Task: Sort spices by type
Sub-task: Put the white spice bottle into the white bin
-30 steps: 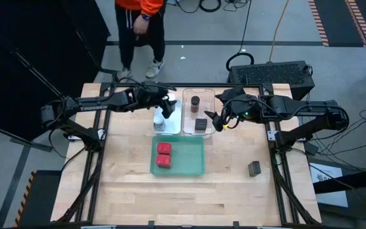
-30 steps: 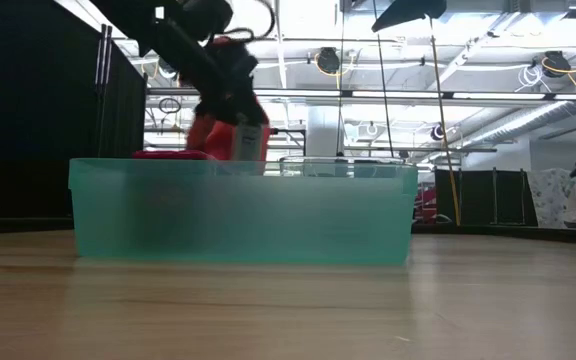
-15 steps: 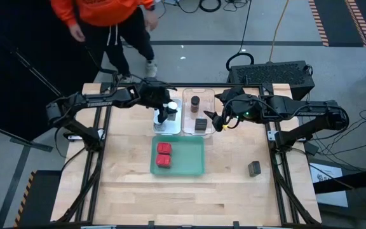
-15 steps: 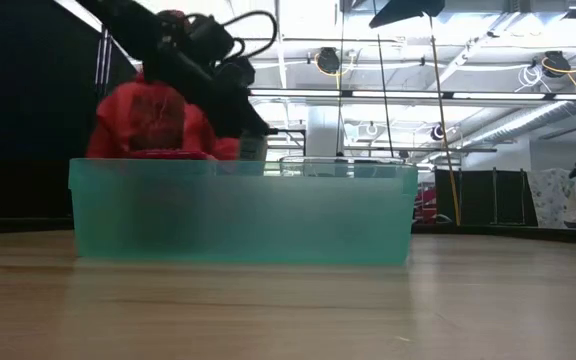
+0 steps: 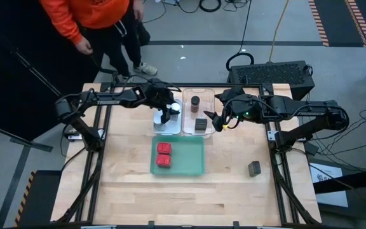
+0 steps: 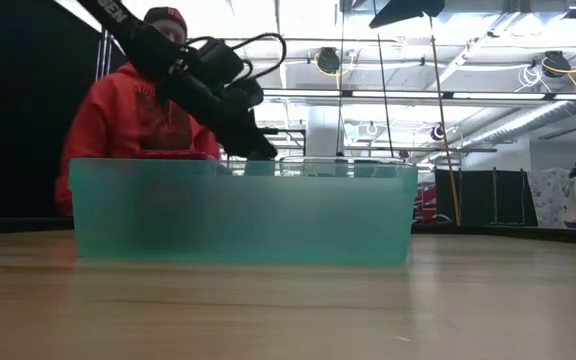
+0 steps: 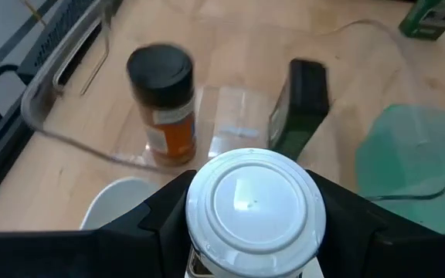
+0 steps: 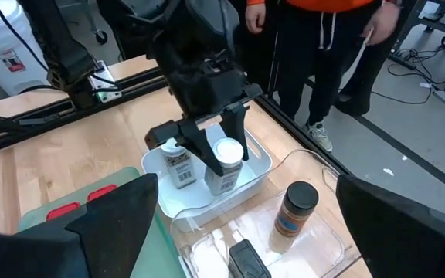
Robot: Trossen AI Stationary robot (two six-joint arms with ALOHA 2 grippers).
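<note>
White-lidded jar (image 7: 255, 205) inside white tray's rim (image 8: 263, 161)

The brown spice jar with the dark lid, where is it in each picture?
High view: brown spice jar with the dark lid stands in the clear plastic tray, far end.
Low view: not visible; the green tray blocks it.
Left wrist view: jar beside the dark grey tin.
Right wrist view: jar inside the clear tray.
Shared landmark: the dark grey tin.

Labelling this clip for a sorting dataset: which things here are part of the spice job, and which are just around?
Job:
- white-lidded jars in the white tray, one held by the left gripper
- red tins, green tray
- brown jar, grey tin, clear tray
- stray grey tin

Around:
- person in orange
- floor cables
</note>
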